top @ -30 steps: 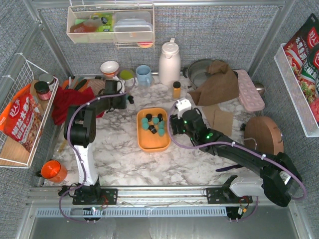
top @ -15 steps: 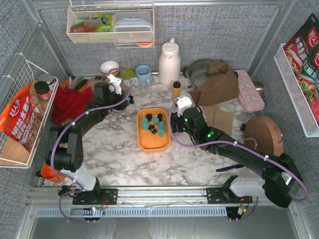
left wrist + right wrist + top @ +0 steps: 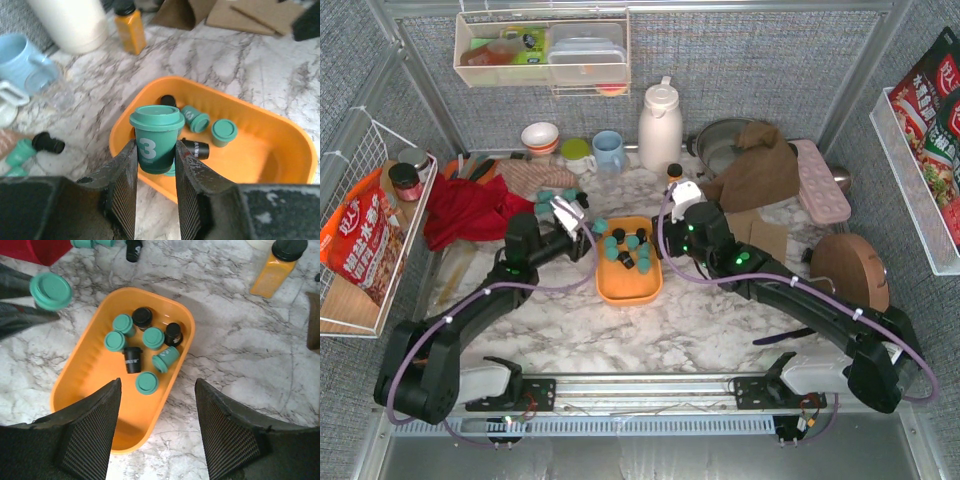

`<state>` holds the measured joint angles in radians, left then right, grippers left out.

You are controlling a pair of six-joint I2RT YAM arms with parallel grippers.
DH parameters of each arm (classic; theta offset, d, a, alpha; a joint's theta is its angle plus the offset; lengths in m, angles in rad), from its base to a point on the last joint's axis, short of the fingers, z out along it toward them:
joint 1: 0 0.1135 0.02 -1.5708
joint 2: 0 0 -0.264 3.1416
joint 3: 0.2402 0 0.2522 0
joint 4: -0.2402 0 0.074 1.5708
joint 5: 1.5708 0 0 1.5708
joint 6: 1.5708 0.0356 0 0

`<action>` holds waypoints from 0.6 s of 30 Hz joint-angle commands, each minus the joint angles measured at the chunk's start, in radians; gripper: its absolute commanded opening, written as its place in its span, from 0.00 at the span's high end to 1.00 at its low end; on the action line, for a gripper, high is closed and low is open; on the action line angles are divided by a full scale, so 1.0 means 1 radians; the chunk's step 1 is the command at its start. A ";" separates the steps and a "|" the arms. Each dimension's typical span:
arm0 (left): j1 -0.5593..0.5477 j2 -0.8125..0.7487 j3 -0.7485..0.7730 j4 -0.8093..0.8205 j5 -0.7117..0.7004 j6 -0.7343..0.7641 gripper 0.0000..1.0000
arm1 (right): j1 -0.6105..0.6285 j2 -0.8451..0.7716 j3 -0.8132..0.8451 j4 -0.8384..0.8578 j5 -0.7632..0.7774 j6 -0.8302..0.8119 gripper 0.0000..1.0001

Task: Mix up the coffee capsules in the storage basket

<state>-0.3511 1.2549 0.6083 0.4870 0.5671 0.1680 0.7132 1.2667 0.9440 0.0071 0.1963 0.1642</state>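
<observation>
Marble table (image 3: 720,310) bears storage basket (image 3: 628,286) with coffee capsules (image 3: 152,337). Left gripper (image 3: 155,152) pinches 1 teal capsule (image 3: 156,127); right gripper (image 3: 157,386) stands spread.

I see a white jug (image 3: 660,125) on the surface (image 3: 560,300). A blue mug (image 3: 608,150) stands left of it, an amber bottle (image 3: 673,173) just in front.

The storage basket (image 3: 626,288) lies mid-table between the two arms; the coffee capsules (image 3: 631,250) cluster in its far half; the left gripper (image 3: 592,230), just beside its far-left corner, holds one capsule (image 3: 156,142) upright; the right gripper (image 3: 664,244) is beside its right edge; loose capsules (image 3: 556,197) lie on the table (image 3: 570,310) behind-left; a bottle (image 3: 274,267) stands behind-right.
</observation>
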 commanded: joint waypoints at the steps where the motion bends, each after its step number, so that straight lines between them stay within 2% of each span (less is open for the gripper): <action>1: -0.037 -0.015 -0.046 0.240 0.084 0.055 0.64 | 0.010 0.002 0.037 -0.025 -0.052 0.065 0.35; 10: -0.125 0.030 -0.057 0.301 0.106 0.088 0.68 | 0.050 -0.039 0.034 0.038 -0.073 0.165 0.35; 18: -0.170 0.003 -0.090 0.342 0.154 0.147 0.69 | 0.063 -0.037 0.045 0.097 -0.138 0.233 0.33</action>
<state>-0.5060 1.2724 0.5301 0.7643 0.6769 0.2638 0.7715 1.2247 0.9764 0.0414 0.0990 0.3500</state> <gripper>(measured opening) 0.386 0.654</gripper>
